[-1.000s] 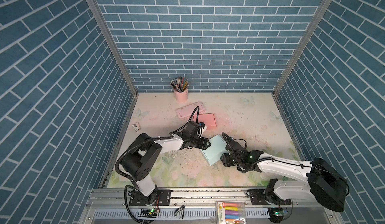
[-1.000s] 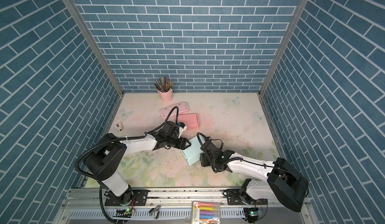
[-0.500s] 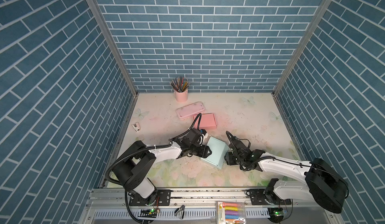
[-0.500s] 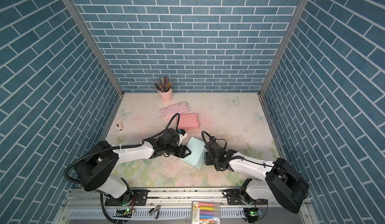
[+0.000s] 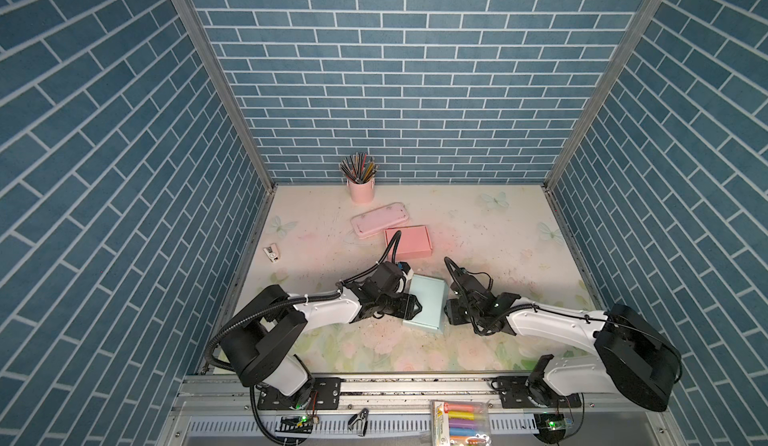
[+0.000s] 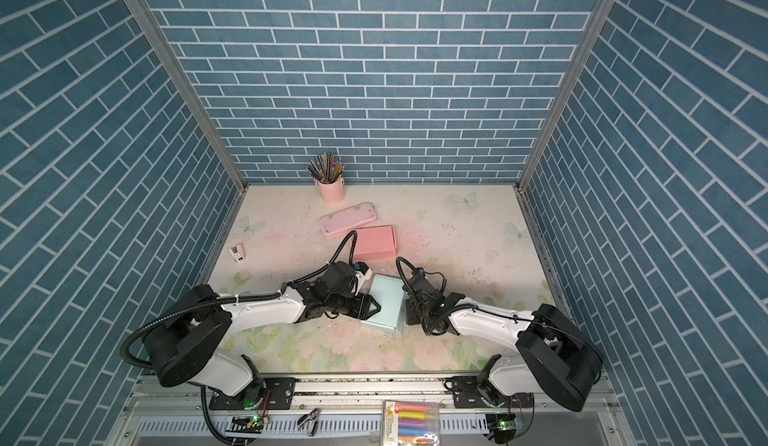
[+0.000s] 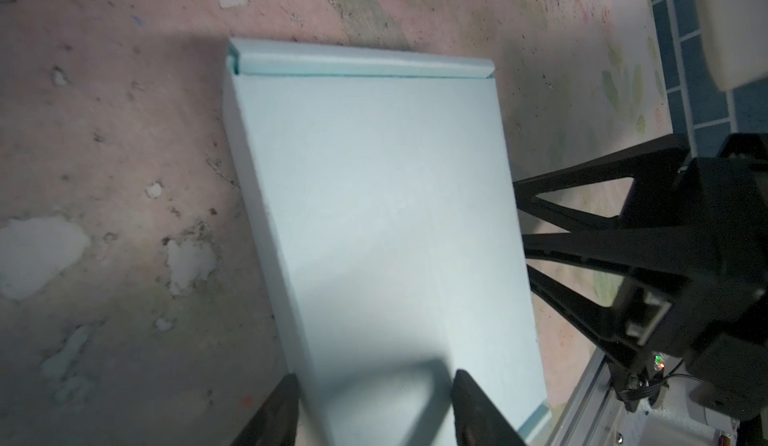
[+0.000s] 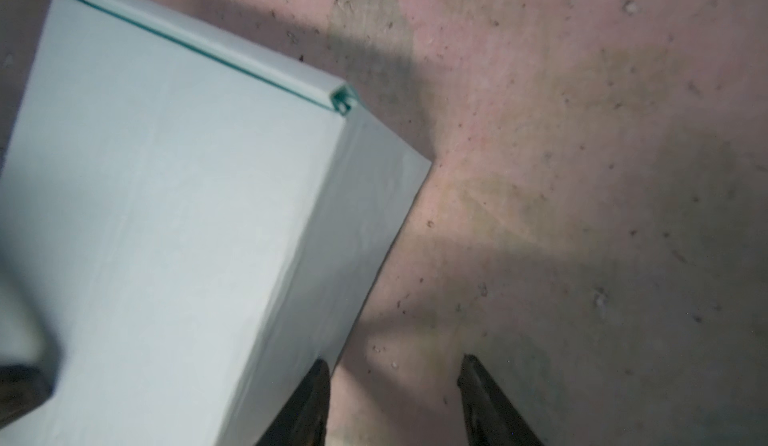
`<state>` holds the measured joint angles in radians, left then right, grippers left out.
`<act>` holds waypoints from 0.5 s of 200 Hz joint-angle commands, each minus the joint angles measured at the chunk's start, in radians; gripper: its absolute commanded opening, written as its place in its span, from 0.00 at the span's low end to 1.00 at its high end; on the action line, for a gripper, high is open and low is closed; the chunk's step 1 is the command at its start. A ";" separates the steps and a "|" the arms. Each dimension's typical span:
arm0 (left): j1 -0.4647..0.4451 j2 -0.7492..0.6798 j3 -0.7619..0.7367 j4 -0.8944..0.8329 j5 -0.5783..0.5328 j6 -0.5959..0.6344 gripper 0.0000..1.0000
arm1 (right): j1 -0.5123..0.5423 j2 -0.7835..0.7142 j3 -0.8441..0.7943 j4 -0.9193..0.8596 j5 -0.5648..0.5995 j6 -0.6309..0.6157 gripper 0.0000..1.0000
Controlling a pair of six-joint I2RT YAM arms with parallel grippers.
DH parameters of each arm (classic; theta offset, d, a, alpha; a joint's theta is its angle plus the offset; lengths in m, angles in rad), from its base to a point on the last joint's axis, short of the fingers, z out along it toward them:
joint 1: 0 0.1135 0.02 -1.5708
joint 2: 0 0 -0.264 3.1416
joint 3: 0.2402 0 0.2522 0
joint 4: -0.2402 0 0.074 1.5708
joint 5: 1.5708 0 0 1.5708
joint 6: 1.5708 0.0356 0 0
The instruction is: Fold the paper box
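Note:
The paper box (image 5: 426, 305) (image 6: 384, 305) is light blue, lies flat with its lid down, and sits mid-table between the two arms in both top views. My left gripper (image 5: 417, 307) (image 6: 375, 307) is at its left edge. In the left wrist view the left gripper (image 7: 374, 386) stands open astride that edge of the box (image 7: 374, 215), one finger over the lid and one beside the side wall. My right gripper (image 5: 448, 312) (image 6: 408, 312) is at the box's right side. In the right wrist view it (image 8: 395, 375) is open over bare table, one finger (image 8: 316, 398) against the box wall (image 8: 361, 224).
Behind the box are a pink box (image 5: 408, 241), a pink pencil case (image 5: 380, 219) and a pink cup of pencils (image 5: 360, 188) by the back wall. A small white item (image 5: 272, 253) lies at the left. A crayon pack (image 5: 459, 423) sits on the front rail.
The blue box has turned from a diamond angle to lie squarer between the arms. The left gripper slid nearer the front along its left edge; the right gripper stayed at its right side.

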<state>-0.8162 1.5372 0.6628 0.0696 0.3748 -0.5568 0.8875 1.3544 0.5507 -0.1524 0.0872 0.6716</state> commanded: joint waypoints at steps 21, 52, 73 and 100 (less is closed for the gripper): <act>-0.043 -0.019 -0.008 0.059 0.085 -0.014 0.58 | 0.038 0.067 0.057 0.110 -0.089 0.003 0.52; -0.042 -0.025 -0.020 0.071 0.104 -0.023 0.58 | 0.040 0.063 0.067 0.159 -0.107 -0.005 0.52; -0.041 -0.029 -0.031 0.093 0.121 -0.037 0.58 | 0.041 0.063 0.073 0.197 -0.139 -0.017 0.51; -0.020 -0.057 -0.063 0.117 0.124 -0.047 0.58 | 0.040 0.068 0.061 0.177 -0.134 -0.001 0.51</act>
<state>-0.8177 1.5032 0.6239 0.0879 0.3729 -0.5953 0.8959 1.4048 0.5808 -0.1131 0.1005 0.6674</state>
